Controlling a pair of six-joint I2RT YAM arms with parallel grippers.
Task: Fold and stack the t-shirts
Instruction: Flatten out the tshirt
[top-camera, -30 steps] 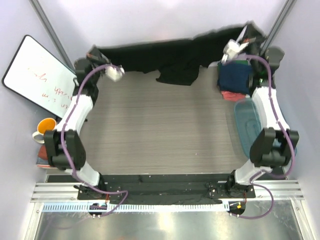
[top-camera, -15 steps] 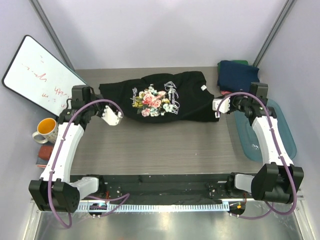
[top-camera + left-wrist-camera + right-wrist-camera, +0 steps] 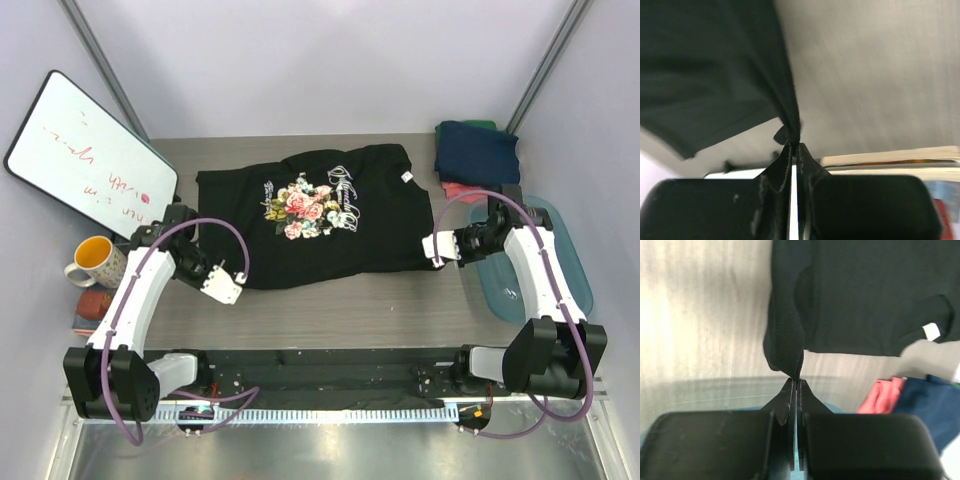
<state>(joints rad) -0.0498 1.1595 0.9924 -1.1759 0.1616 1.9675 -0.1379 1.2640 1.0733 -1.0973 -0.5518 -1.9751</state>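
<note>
Both arms pulled toward the lower frame edge since before, black t-shirt [image 3: 330,215] spread flat at upper centre, left gripper [image 3: 228,285] pinching its lower-left hem, right gripper [image 3: 436,248] pinching its lower-right corner

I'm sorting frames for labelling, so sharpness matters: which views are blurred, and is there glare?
Top external: sharp, glare only on the metal strip at the near edge. Left wrist: black t-shirt and table look soft and smeared. Right wrist: its hem fairly crisp, table washed out bright at left.
</note>
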